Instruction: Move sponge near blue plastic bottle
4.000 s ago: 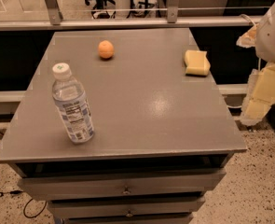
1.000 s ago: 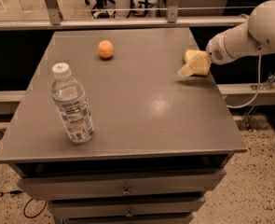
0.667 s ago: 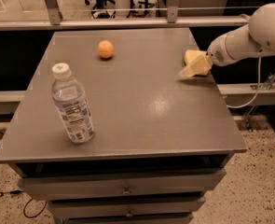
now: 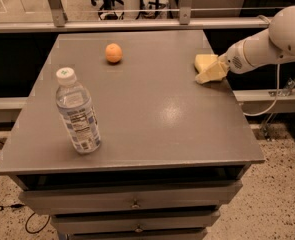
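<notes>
The pale yellow sponge (image 4: 203,60) lies near the table's right edge, toward the back. My gripper (image 4: 208,74) reaches in from the right on a white arm and sits over the sponge's front right part, covering some of it. The blue plastic bottle (image 4: 78,112), clear with a white cap and a blue-and-white label, stands upright at the front left of the table, far from the sponge.
A small round orange fruit (image 4: 113,52) lies at the back, left of centre. The grey table top (image 4: 152,119) sits on a cabinet with drawers. A metal rail runs behind the table. Cables hang to the right of it.
The arm has come in from the right side onto the sponge since four seconds ago. In the last second the gripper has hardly moved. The sponge and the bottle stay in place.
</notes>
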You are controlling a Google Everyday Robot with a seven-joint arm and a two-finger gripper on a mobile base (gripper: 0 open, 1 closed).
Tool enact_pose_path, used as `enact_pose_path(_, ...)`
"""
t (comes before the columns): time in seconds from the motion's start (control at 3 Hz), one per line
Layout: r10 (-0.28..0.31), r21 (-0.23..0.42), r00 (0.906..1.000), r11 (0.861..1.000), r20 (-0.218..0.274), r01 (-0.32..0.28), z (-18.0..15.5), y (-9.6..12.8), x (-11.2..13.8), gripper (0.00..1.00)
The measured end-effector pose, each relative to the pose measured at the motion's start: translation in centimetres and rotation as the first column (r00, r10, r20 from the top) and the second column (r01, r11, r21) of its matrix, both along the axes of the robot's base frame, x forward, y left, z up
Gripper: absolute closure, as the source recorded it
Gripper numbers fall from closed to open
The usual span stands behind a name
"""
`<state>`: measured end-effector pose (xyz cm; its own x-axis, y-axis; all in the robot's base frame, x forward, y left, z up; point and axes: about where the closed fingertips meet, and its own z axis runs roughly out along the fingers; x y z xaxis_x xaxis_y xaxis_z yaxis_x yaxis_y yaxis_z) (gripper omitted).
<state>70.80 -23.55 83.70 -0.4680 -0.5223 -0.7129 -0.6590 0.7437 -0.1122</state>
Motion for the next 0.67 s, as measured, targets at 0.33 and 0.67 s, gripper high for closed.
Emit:
enact_pose_path(0.33, 0.012, 0.012, 0.9999, 1.0, 0.004, -0.012, 0.7, 0.2, -0.2, 0.7)
enact_pose_path(0.67, 0.104, 0.019, 0.9942, 0.994, 0.026, -0.104, 3.0, 2.1, -1.2, 0.93)
